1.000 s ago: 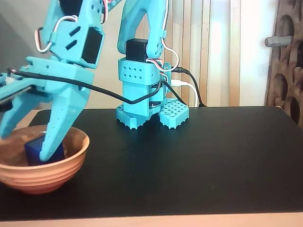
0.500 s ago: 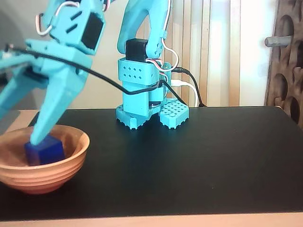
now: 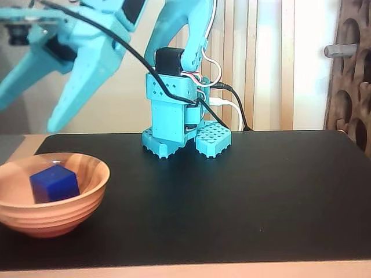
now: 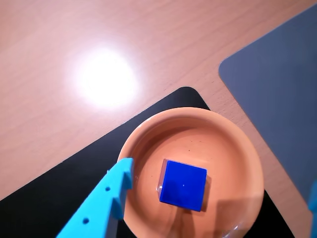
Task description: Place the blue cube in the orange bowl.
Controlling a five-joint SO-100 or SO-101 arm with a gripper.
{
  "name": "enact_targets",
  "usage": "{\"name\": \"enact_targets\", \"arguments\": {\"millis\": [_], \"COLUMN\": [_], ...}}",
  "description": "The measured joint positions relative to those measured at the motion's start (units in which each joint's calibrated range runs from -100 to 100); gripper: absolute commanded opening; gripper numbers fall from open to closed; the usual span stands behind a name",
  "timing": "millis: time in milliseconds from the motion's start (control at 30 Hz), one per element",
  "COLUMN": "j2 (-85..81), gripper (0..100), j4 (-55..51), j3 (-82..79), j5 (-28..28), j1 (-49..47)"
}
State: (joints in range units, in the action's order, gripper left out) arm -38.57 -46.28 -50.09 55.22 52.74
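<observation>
In the fixed view we see the blue cube sitting inside the orange bowl. The gripper hangs above the bowl with its fingers spread apart, holding nothing.

In the wrist view the cube sits flat near the bowl's middle, turned slightly. No writing shows on either.

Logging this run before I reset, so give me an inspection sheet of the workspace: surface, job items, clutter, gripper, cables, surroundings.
Surface: black mat on a wooden table.
Job's things: blue cube lies inside the orange bowl, free of the arm.
Clutter: grey sheet beside the mat.
Gripper: gripper open, above the bowl, holding nothing.
Cables: black cable runs from the arm to the base.
Surroundings: slatted wall panel behind.
</observation>
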Motion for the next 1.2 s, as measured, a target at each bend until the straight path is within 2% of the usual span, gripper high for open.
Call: {"name": "enact_targets", "arguments": {"millis": [300, 1200], "j2": [-7.9, -24.3], "gripper": [40, 40], "j4": [-7.13, -7.75], "j3": [0.0, -14.26], "j5": [0.0, 0.05], "j1": [-6.0, -32.26]}}
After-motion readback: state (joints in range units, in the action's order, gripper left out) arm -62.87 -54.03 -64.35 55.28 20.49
